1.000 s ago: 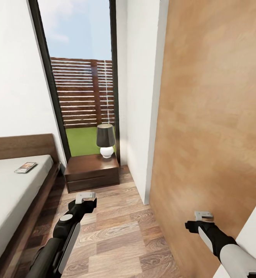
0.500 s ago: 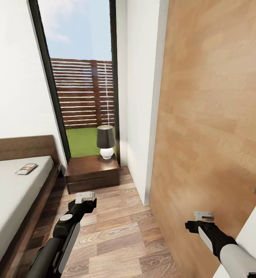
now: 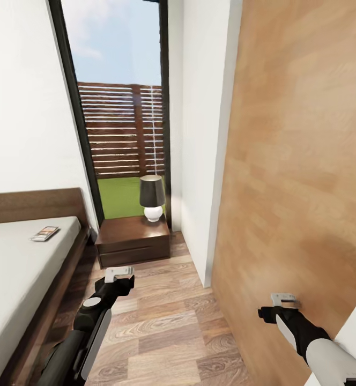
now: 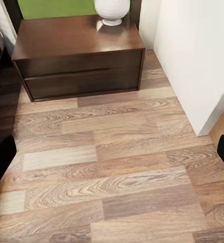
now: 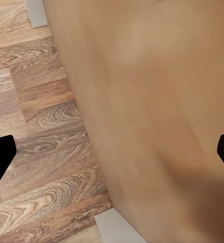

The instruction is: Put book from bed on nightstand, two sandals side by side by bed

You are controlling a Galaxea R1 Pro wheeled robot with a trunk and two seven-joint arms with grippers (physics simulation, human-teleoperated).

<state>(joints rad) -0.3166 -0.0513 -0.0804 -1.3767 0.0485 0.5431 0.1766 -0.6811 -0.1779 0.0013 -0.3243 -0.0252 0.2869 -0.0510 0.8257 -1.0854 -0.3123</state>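
- The book (image 3: 44,234) lies flat on the bed (image 3: 17,279), near the mattress's headboard end and close to its nightstand-side edge.
- The nightstand (image 3: 133,240) stands just beside the bed, a dark-shaded lamp (image 3: 151,197) at its back corner by the window (image 3: 121,107).
- I hold my left gripper (image 3: 118,274) empty over the plank floor (image 3: 156,321), fingers spread.
- My right gripper (image 3: 283,300) hangs beside the wooden door (image 3: 301,161), fingers spread, holding nothing.

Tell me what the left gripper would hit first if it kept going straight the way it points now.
Most likely the wood-plank floor: the left gripper points forward and down at the boards in front of the nightstand. On a shallower line it would meet the nightstand's drawer front instead; depth is hard to judge.
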